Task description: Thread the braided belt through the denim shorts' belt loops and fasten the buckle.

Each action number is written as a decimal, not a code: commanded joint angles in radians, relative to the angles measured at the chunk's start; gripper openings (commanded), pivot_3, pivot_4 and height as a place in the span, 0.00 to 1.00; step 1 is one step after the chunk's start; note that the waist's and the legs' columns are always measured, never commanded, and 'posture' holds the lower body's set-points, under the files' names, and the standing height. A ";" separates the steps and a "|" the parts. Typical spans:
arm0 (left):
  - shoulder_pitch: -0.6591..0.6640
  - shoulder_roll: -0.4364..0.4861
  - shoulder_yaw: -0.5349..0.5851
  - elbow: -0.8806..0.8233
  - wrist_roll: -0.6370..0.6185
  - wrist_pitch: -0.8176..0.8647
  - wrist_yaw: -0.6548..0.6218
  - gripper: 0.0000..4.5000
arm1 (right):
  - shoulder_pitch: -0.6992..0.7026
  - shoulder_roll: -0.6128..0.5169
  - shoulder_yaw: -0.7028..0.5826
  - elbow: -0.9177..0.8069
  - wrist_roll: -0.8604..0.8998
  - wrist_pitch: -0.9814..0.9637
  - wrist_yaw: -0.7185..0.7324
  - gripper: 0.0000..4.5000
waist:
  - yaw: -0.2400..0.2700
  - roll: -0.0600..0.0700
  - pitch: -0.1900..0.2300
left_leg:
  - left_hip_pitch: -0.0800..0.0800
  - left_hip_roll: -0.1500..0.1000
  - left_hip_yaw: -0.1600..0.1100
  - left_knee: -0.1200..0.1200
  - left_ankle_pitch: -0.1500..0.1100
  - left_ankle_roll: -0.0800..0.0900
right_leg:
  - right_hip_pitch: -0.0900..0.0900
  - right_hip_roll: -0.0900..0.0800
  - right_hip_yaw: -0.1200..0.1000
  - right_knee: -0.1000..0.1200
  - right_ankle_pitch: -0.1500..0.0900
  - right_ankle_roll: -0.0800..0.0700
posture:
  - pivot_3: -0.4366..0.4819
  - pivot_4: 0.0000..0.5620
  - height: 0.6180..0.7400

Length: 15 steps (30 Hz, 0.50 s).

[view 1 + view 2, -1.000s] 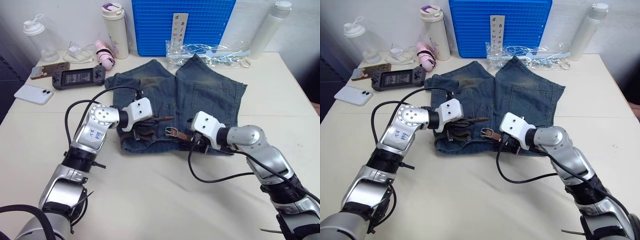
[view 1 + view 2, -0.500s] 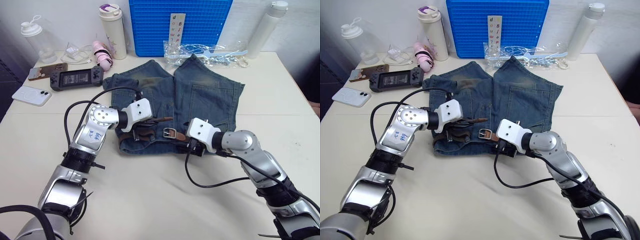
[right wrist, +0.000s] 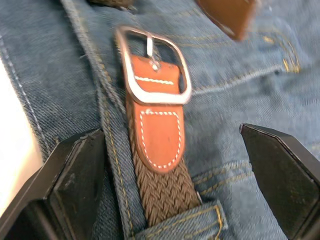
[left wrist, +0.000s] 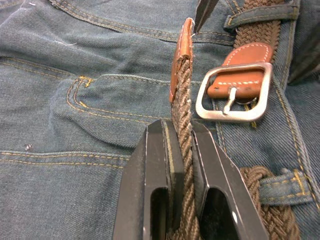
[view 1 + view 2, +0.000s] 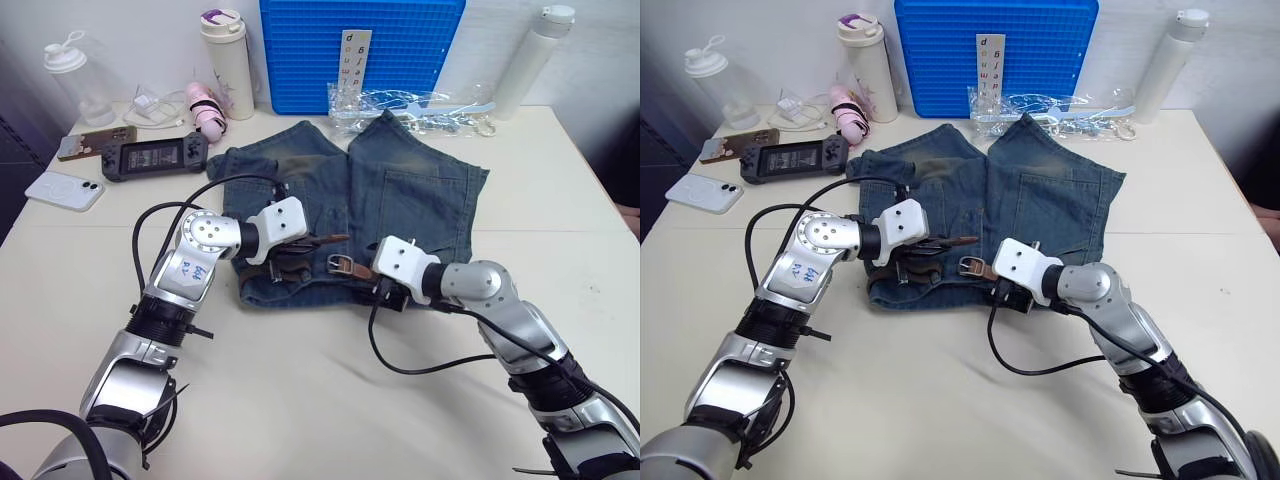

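Note:
The denim shorts (image 5: 400, 190) lie flat mid-table with the waistband toward me. The braided belt (image 4: 182, 95) runs along the waistband under a belt loop (image 4: 260, 11) and a second loop (image 4: 285, 185). My left gripper (image 4: 180, 129) is shut on the brown strap just behind its leather tip (image 4: 181, 55), which is raised off the denim, pointing toward the silver buckle (image 4: 235, 97). My right gripper (image 3: 175, 150) is open, its fingers (image 3: 75, 170) straddling the leather tab and strap just behind the buckle (image 3: 156, 102). In the left eye view the buckle (image 5: 342, 264) lies between the two grippers.
A blue crate (image 5: 360, 50), a thermos (image 5: 228, 60), a white bottle (image 5: 530, 60) and a clear plastic bag (image 5: 410, 105) line the back. A game console (image 5: 155, 155) and phones (image 5: 65, 188) lie at the back left. Black cables loop from both wrists.
My right gripper has shifted slightly left along the waistband, closer to the buckle. The left gripper still holds the strap in the same place.

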 commanded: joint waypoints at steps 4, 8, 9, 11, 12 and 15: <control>-0.005 -0.003 0.002 -0.035 -0.006 -0.004 0.005 0.00 | -0.025 -0.011 -0.039 0.001 -0.026 -0.012 -0.046 0.99 | -0.001 0.000 0.000 | 0.000 0.000 0.000 0.000 0.000 0.000 | 0.000 0.000 0.000 0.000 0.000 0.000 | 0.48 0.27 0.58; -0.014 -0.008 0.002 -0.027 -0.004 -0.008 0.006 0.00 | -0.050 0.003 -0.040 0.042 -0.038 -0.044 -0.066 0.99 | -0.002 0.000 0.000 | 0.000 0.000 0.000 0.000 0.000 0.000 | 0.000 0.000 0.000 0.000 0.000 0.000 | 0.48 0.27 0.58; -0.015 -0.008 0.003 -0.025 -0.003 -0.010 0.008 0.00 | -0.050 0.001 -0.029 0.048 -0.046 -0.057 -0.064 0.99 | -0.002 0.000 0.000 | 0.000 0.000 0.000 0.000 0.000 0.000 | 0.000 0.000 0.000 0.000 0.000 0.000 | 0.48 0.27 0.58; -0.015 -0.007 0.005 -0.023 -0.001 -0.010 0.011 0.00 | -0.039 0.003 0.006 0.061 -0.067 -0.101 -0.058 0.99 | -0.002 0.000 0.000 | 0.000 0.000 0.000 0.000 0.000 0.000 | 0.000 0.000 0.000 0.000 0.000 0.000 | 0.48 0.27 0.58; -0.014 -0.005 0.007 -0.024 0.001 -0.006 0.014 0.00 | -0.033 0.008 0.018 0.065 -0.076 -0.116 -0.061 0.99 | -0.002 0.000 0.000 | 0.000 0.000 0.000 0.000 0.000 0.000 | 0.000 0.000 0.000 0.000 0.000 0.000 | 0.48 0.27 0.58; -0.012 0.002 0.012 -0.025 0.004 0.000 0.020 0.00 | -0.021 0.016 0.033 0.070 -0.086 -0.152 -0.061 0.99 | -0.002 0.000 0.000 | 0.000 0.000 0.000 0.000 0.000 0.000 | 0.000 0.000 0.000 0.000 0.000 0.000 | 0.48 0.27 0.58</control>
